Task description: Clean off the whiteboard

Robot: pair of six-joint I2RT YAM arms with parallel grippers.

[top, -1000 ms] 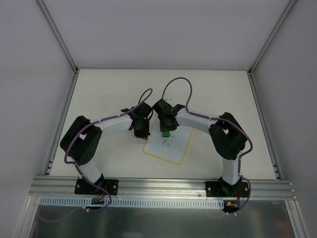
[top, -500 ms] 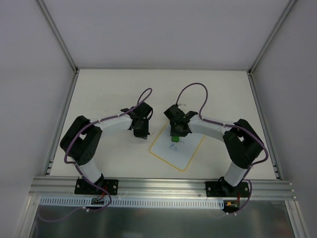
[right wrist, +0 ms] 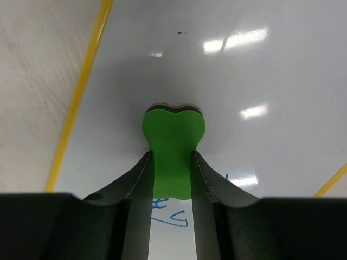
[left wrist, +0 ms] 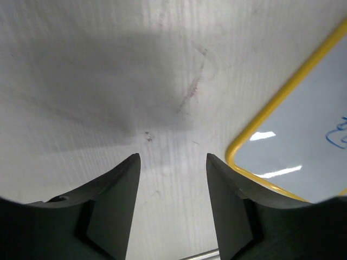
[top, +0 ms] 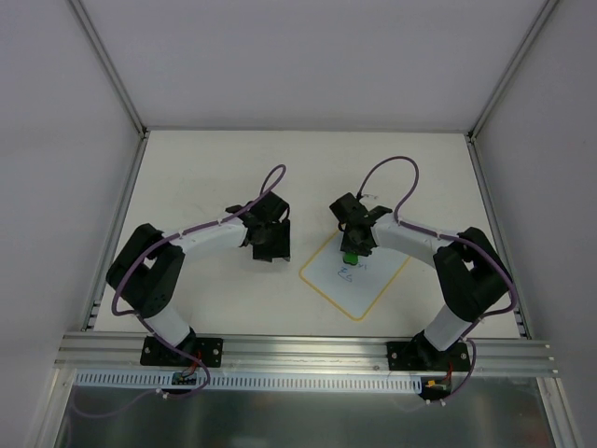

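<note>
The whiteboard (top: 366, 285) lies skewed, right of centre on the table (top: 215, 168), with bare surface far and left of it; the right gripper (top: 352, 250) pinches a green eraser (right wrist: 172, 141) against the board; the wrist views show the writing (right wrist: 174, 218) as blue, and the left gripper (left wrist: 172, 160) spread, empty, beside the board's yellow corner.

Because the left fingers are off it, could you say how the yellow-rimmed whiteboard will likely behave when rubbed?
The flat white yellow-rimmed whiteboard lies loose on the smooth table, so it will probably slide or turn. It looks thin and rigid, likely light, unlikely to flex.
</note>
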